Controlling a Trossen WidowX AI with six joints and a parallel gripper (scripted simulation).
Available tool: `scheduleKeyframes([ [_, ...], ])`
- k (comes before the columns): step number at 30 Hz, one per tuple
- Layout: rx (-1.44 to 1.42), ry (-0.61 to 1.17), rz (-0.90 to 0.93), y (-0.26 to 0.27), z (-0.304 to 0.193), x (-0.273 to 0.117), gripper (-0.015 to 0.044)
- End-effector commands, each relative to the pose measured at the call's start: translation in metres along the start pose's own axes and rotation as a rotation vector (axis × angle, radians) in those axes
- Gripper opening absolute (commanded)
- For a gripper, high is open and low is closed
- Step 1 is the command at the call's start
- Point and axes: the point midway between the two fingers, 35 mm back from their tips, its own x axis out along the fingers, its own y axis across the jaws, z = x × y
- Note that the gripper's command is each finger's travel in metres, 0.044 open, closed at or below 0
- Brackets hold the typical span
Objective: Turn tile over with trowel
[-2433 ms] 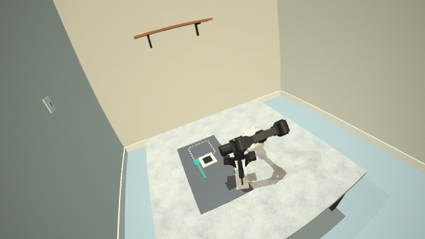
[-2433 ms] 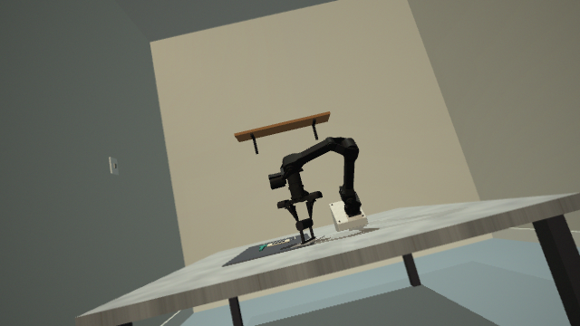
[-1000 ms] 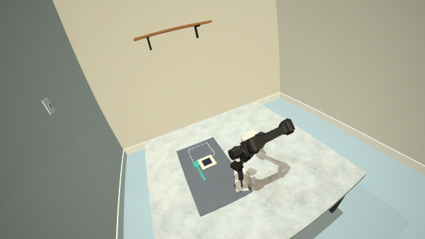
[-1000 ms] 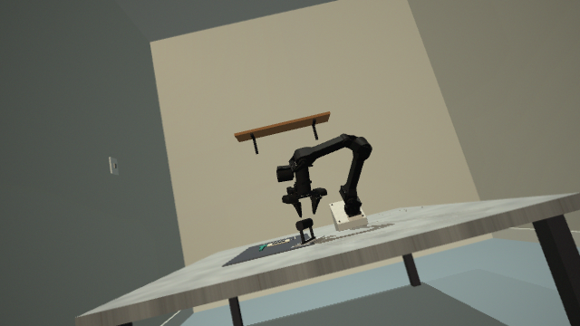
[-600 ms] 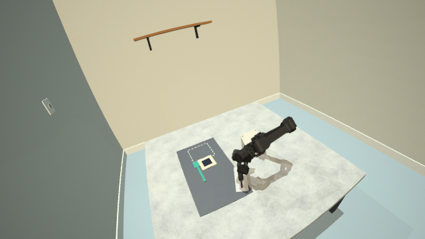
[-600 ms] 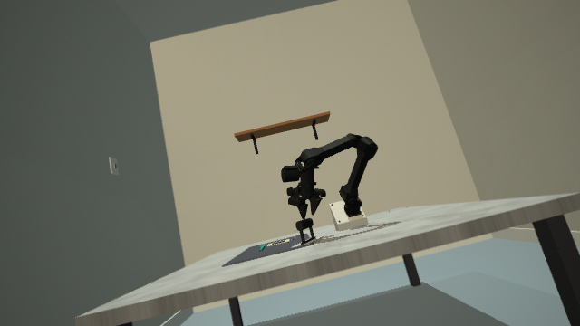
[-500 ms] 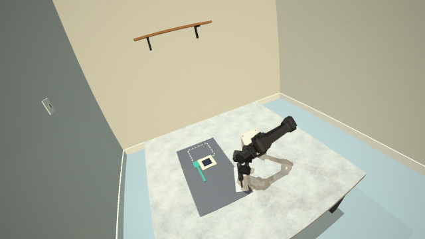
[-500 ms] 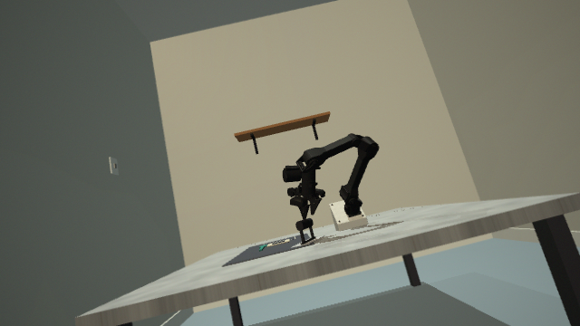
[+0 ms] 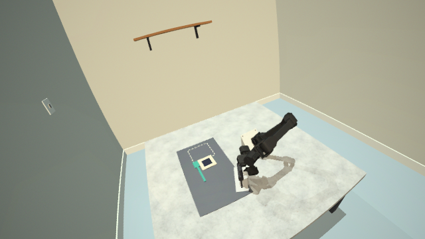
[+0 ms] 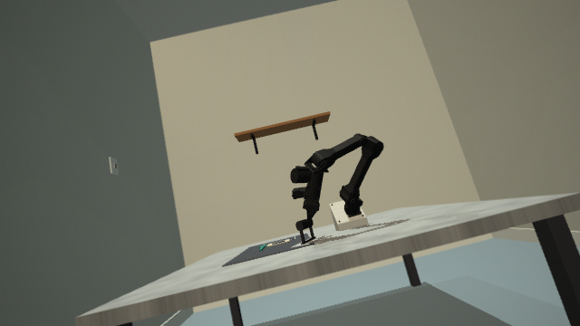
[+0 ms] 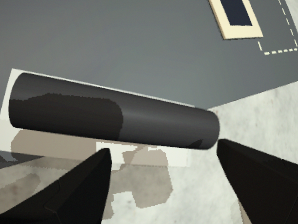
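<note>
The tile (image 9: pixel 207 162) (image 10: pixel 278 244) (image 11: pixel 237 12) lies flat on the mat (image 9: pixel 212 192) (image 10: pixel 245 257) (image 11: pixel 125 45), dark marked square up. It lies beside the dashed outline (image 9: pixel 206 143) (image 11: pixel 280 51) and seems to overlap its near edge. The trowel (image 9: pixel 240 179) (image 10: pixel 303 225) (image 11: pixel 165 125) has a black cylindrical handle raised over a flat white blade. It stands at the mat's right edge. My gripper (image 9: pixel 245 168) (image 10: pixel 310 218) (image 11: pixel 164 151) is open and empty, low beside the handle. Its fingers are spread roughly along the handle's length, and the right fingertip is near the handle's end.
A teal flat-ended tool (image 9: pixel 200 172) (image 10: pixel 262 247) lies on the mat against or close to the tile's left side. The arm's white base (image 9: pixel 247 139) (image 10: pixel 349 222) stands behind the trowel. A wooden shelf (image 9: pixel 172 30) (image 10: pixel 283 127) hangs on the back wall.
</note>
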Motion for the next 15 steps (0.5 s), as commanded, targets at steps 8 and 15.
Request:
scheduleKeyframes([
  [8,-0.376,-0.121,-0.035,-0.0017,-0.0079,0.0039,0.0300],
  [15,-0.600,-0.200,-0.063,-0.0017,-0.0109,0.0047,0.0300],
])
